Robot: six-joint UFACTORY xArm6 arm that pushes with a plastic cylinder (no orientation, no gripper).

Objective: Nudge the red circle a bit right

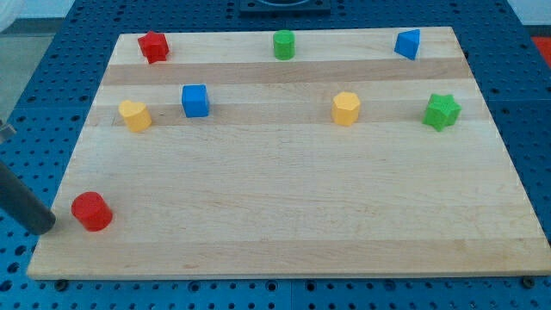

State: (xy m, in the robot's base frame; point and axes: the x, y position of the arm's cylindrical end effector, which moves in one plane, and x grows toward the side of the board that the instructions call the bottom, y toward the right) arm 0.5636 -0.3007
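The red circle (91,211) is a short red cylinder near the board's bottom left corner. My tip (45,226) is the lower end of a dark rod coming in from the view's left edge. The tip sits just left of the red circle, with a small gap between them, at the board's left edge.
The wooden board (293,215) lies on a blue pegboard table. A red star-like block (153,46), a green cylinder (284,44) and a blue triangle (408,43) line the top. Below them are a yellow block (134,114), a blue cube (195,101), a yellow hexagon (346,108) and a green star (442,111).
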